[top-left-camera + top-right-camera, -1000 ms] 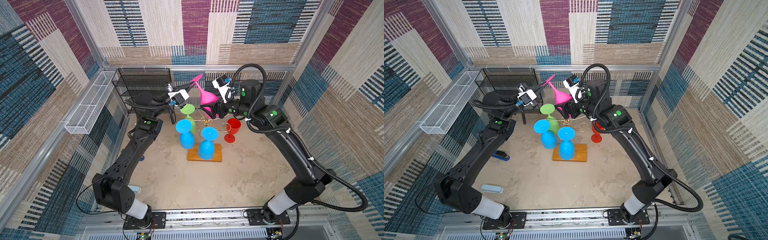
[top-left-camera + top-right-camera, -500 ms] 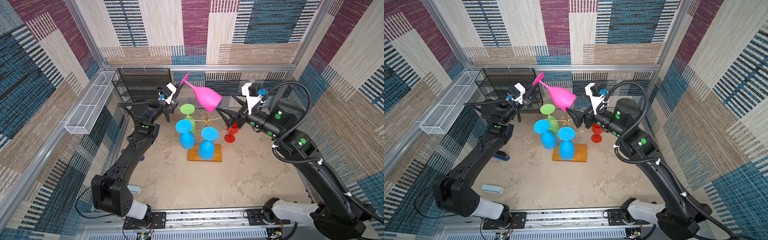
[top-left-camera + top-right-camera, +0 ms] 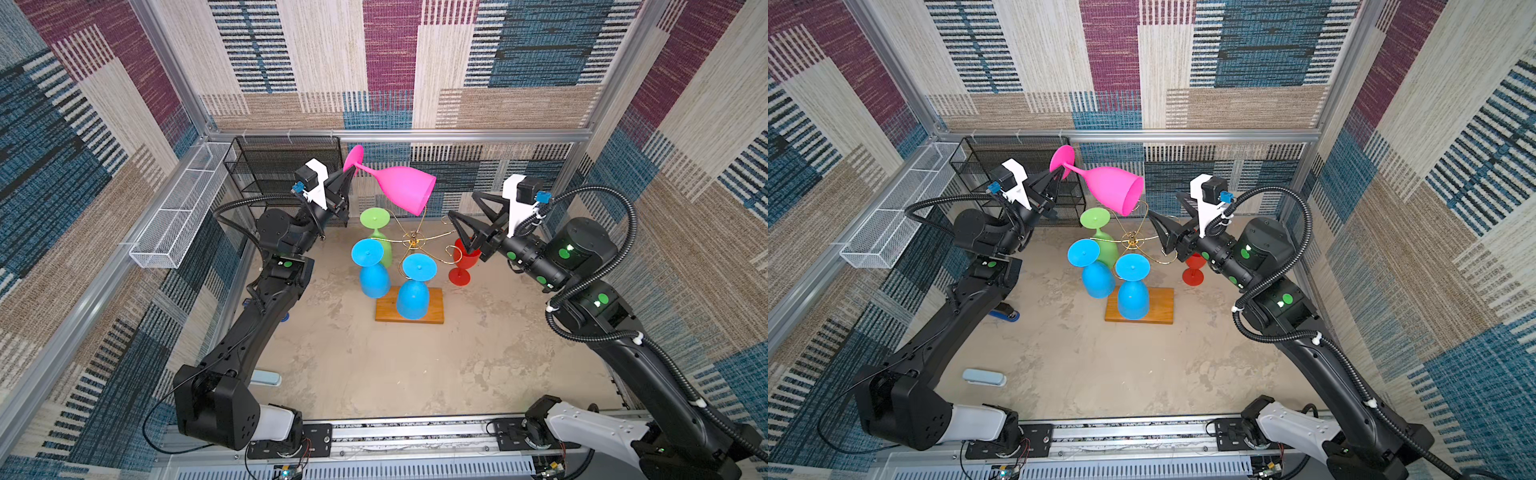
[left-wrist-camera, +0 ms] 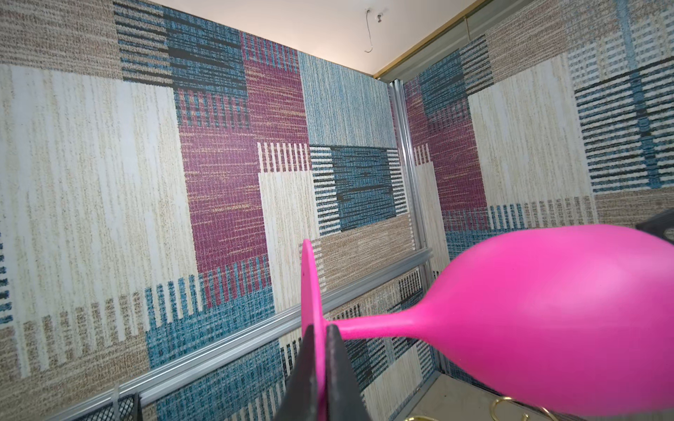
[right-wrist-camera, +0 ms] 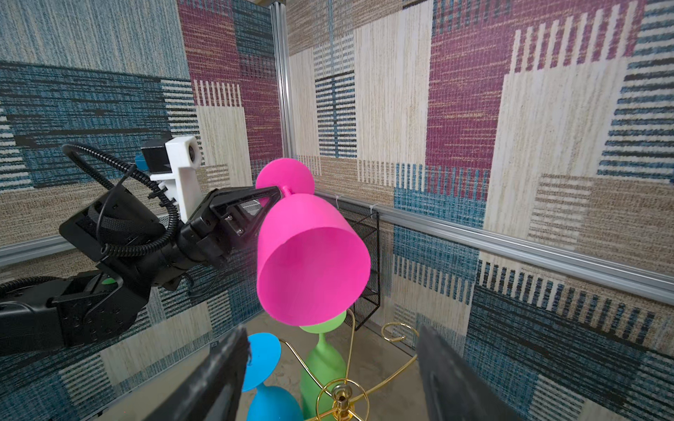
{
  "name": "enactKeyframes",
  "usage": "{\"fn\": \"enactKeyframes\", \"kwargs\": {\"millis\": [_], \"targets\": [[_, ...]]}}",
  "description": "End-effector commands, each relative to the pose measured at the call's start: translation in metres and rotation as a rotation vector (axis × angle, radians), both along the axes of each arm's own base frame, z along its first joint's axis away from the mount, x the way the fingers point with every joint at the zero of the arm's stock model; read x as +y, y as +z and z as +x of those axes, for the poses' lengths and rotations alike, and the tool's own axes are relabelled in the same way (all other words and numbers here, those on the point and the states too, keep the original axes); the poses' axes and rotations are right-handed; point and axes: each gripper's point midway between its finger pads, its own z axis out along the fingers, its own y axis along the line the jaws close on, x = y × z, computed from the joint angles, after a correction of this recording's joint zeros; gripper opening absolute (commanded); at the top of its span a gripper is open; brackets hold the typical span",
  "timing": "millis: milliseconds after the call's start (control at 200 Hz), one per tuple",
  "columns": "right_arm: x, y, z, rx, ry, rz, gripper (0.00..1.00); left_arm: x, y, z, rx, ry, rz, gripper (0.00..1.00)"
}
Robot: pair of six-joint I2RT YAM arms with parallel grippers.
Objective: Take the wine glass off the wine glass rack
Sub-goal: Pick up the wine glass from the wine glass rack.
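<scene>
— Patchwork carpet walls all round, mottled grey floor below, and up in the air is the pink wine glass point(image 3: 401, 189); the left gripper point(image 3: 347, 183) is pinched tight on it where stem meets foot; the bowl is tipped almost sideways, its mouth toward the other arm.

— Is it off the wine glass rack point(image 3: 413, 241)?

— Looks lifted off, hanging above the gold arms; in both top views its lower rim sits close over one wire, and whether they touch can't be told; the green glass point(image 3: 375, 218) and the blue glasses point(image 3: 370, 266) hang there head-down; the red glass point(image 3: 459, 276) stands on the floor beside.

— And the right gripper point(image 3: 463, 205)?

— Jaws spread, nothing in them; poised beside the rack, facing the bowl.

— So which step?

— The carry-away, by the look of it; the next move calls for drawing the glass clear of those scroll ends; then righting it and setting it down on open floor, or passing it across.
</scene>
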Motion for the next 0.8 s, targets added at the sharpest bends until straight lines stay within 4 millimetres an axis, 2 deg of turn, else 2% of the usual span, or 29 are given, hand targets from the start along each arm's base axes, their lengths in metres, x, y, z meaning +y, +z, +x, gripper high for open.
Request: {"fn": "enactKeyframes", "kwargs": {"millis": [0,381,791], "targets": [[0.009,0.01,0.004,-0.008,0.037,0.022,0.7,0.006,0.007,-0.005,0.009,-0.012,-0.067,0.0],[0.031,-0.005,0.04,0.037,0.042,-0.002,0.63,0.007,0.011,-0.009,0.023,-0.055,-0.101,0.0],[0.043,-0.001,0.061,0.039,0.096,-0.009,0.54,0.001,0.005,-0.013,0.047,-0.105,-0.085,0.0]]}}
